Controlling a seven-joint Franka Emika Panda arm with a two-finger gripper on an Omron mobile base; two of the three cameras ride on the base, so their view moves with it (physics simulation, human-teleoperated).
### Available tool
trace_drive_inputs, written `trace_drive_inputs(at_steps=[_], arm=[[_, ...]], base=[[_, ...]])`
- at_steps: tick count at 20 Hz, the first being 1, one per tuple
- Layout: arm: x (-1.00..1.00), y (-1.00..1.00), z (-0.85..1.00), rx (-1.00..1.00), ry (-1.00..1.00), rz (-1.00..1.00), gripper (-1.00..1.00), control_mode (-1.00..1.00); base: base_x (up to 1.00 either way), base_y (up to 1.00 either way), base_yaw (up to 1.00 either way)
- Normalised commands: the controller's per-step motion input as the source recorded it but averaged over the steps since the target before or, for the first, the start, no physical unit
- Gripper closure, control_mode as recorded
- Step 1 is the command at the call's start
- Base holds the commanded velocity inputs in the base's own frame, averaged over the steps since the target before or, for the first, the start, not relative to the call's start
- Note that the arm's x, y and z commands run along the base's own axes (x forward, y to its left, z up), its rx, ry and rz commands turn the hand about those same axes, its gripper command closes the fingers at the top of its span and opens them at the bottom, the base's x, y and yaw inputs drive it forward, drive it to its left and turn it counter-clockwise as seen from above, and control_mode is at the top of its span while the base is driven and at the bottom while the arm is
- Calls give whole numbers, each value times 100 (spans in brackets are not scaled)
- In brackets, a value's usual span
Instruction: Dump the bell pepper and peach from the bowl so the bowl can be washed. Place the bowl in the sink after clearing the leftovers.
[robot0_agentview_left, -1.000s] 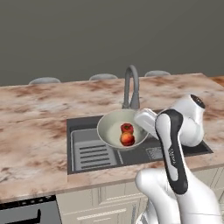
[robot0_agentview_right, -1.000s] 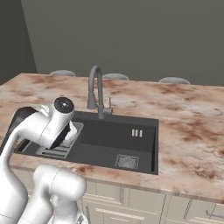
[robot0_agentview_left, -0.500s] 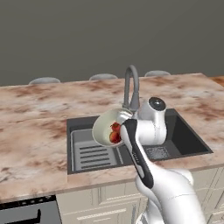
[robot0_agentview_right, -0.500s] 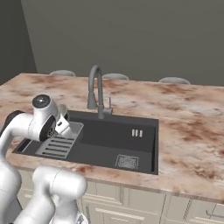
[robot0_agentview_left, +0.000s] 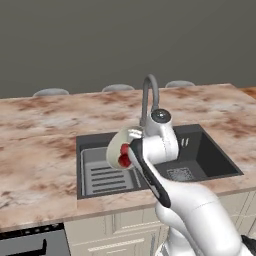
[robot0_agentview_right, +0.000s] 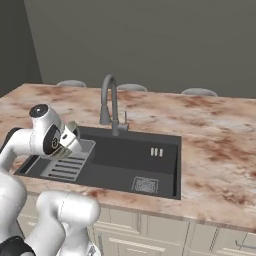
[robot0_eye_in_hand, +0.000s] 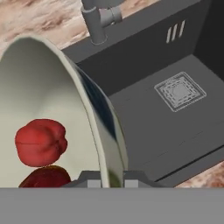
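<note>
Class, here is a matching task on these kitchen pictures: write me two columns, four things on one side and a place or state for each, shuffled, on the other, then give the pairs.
Things
1. bowl
2. bell pepper
3. tap
4. drain

Places or states
A. square, on the floor of the sink
B. red, lying inside the bowl
C. tipped on its side above the ribbed tray, rim pinched in the gripper
D. grey gooseneck, standing at the back edge of the sink

Pairs: 1-C, 2-B, 3-D, 4-A
</note>
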Motion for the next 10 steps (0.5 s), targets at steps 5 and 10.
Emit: trace_drive_inputs(at_steps=[5,10], arm=[[0,8,-20,-21,7,0,100,-100],[11,15,-10,-10,4,0,100,-100]], base=[[0,0,0],[0,0,0]])
